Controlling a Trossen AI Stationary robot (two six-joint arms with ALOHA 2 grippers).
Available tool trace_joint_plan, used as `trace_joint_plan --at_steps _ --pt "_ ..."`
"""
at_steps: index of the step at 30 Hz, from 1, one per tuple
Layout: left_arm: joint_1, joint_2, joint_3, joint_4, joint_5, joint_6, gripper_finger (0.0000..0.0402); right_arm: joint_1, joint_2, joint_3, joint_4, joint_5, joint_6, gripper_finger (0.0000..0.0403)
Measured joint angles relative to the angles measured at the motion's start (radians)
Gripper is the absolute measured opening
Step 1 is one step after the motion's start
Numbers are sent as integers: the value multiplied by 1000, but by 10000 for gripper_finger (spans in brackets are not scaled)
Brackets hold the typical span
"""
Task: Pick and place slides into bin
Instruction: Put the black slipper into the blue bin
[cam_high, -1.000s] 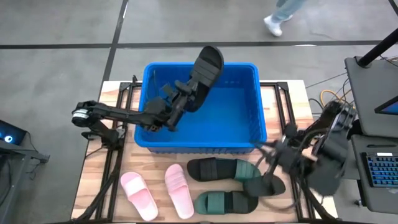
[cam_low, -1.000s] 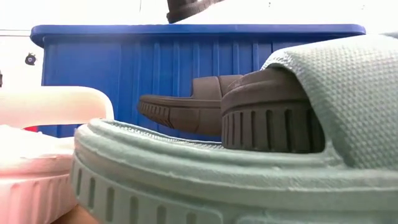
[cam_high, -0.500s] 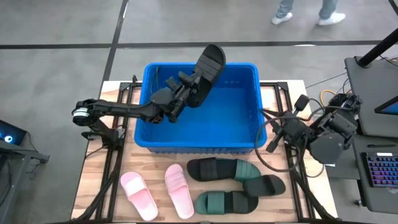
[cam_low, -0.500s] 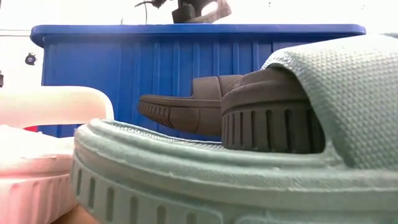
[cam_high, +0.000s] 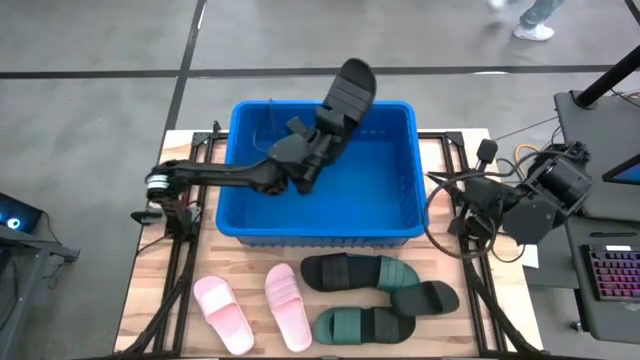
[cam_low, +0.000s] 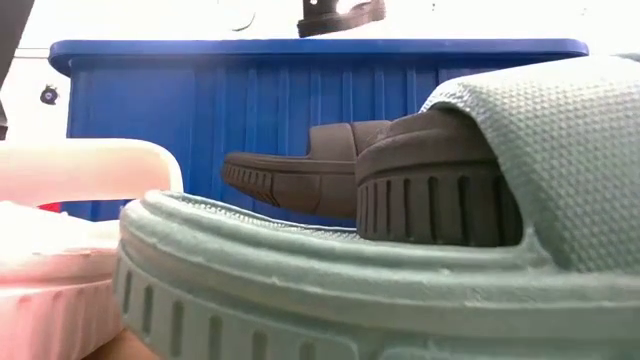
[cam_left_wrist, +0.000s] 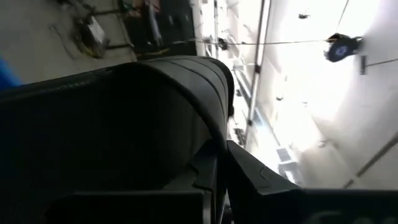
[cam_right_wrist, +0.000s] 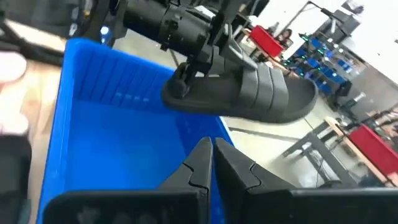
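Note:
My left gripper (cam_high: 322, 128) is shut on a black slide (cam_high: 349, 90) and holds it above the far half of the blue bin (cam_high: 236, 170). The right wrist view shows this slide (cam_right_wrist: 261, 93) level above the bin (cam_right_wrist: 112, 137). In the low view it (cam_low: 340, 14) is higher than the bin's rim. My right gripper (cam_high: 462, 208) is shut on nothing, just right of the bin; its fingers (cam_right_wrist: 193, 169) point toward it. On the table in front of the bin lie two pink slides (cam_high: 222, 312) (cam_high: 287, 305), two dark green slides (cam_high: 362, 325) and three dark ones (cam_high: 350, 272) (cam_high: 425, 298). My left gripper pinches the edge of the slide's strap between its two fingers. The fingers come about level from the table's left, slanting toward the far side, and lie along the slide. The slide is lifted clear, strap up, reaching out past the fingers over the bin.
The bin takes up the table's far middle, with black frame rails (cam_high: 200, 150) on either side. Cables (cam_high: 445, 235) loop by the right arm. A laptop (cam_high: 612, 275) sits right of the table. A person's foot (cam_high: 530, 30) shows on the floor beyond.
My left gripper has carried the black slide toward the right and far edges over the bin. My right gripper has drawn back from the slides at the front right, toward the table's right and far edges, turning as it went.

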Motion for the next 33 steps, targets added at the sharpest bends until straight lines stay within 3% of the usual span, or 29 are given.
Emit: trace_joint_plan --at_steps 10,18,29,33 --pt "-74 214 199 -21 -232 -6 0 0 -77 0 -132 -61 43 9" --pt "-100 262 253 -21 -337 26 0 2 -104 0 -168 -107 52 9" --pt "-94 285 260 -21 -347 20 0 2 -100 -18 -168 -106 38 9" --pt "-89 336 314 -23 -326 -53 0 2 -86 -43 -168 -107 43 9"
